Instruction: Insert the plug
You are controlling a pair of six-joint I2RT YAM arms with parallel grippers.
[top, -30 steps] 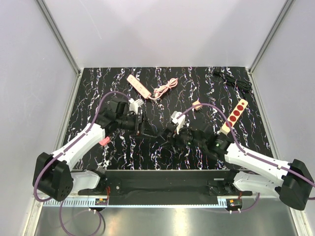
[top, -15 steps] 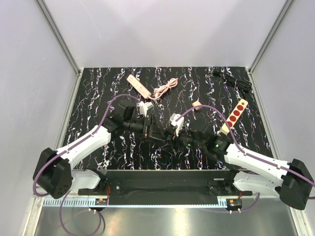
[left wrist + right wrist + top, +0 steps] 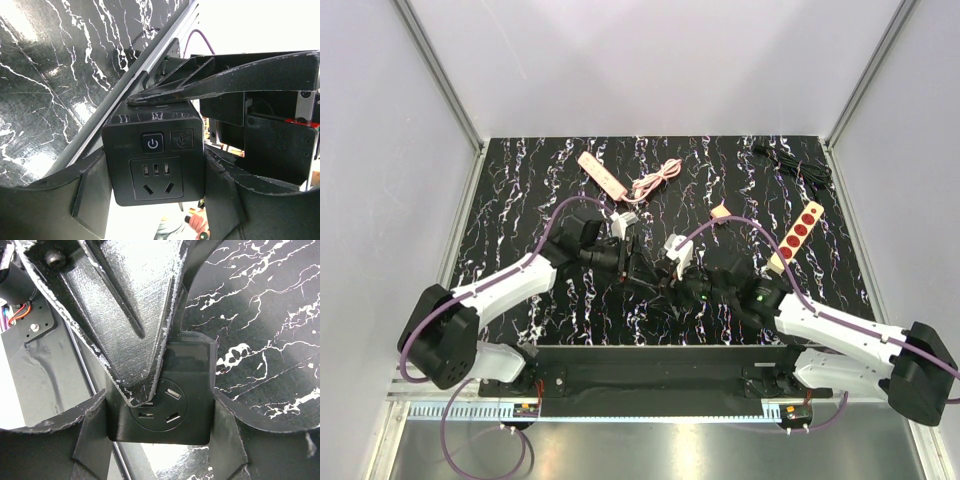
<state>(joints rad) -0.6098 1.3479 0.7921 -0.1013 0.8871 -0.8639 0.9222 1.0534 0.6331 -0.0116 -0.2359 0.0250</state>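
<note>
A black plug adapter (image 3: 152, 165) sits between the fingers of my left gripper (image 3: 157, 197). Its face with a power button and socket holes is turned toward the left wrist camera. In the right wrist view the adapter (image 3: 165, 400) shows its three-prong face between the fingers of my right gripper (image 3: 160, 440). Each gripper's pads press on its sides, and a finger of the other gripper lies across its top. In the top view, the left gripper (image 3: 638, 262) and right gripper (image 3: 672, 284) meet tip to tip above the table's near middle. The adapter is mostly hidden there.
A pink power strip (image 3: 603, 175) with a coiled pink cable (image 3: 656, 179) lies at the back centre. A beige strip with red sockets (image 3: 797, 235) lies at the right, and a black cable (image 3: 796, 165) at the back right corner. Grey walls surround the black marbled table (image 3: 520, 190).
My left gripper has moved right to the adapter, from left of centre until it meets the right gripper. The right gripper shifted only slightly, and its fingers still flank the adapter.
</note>
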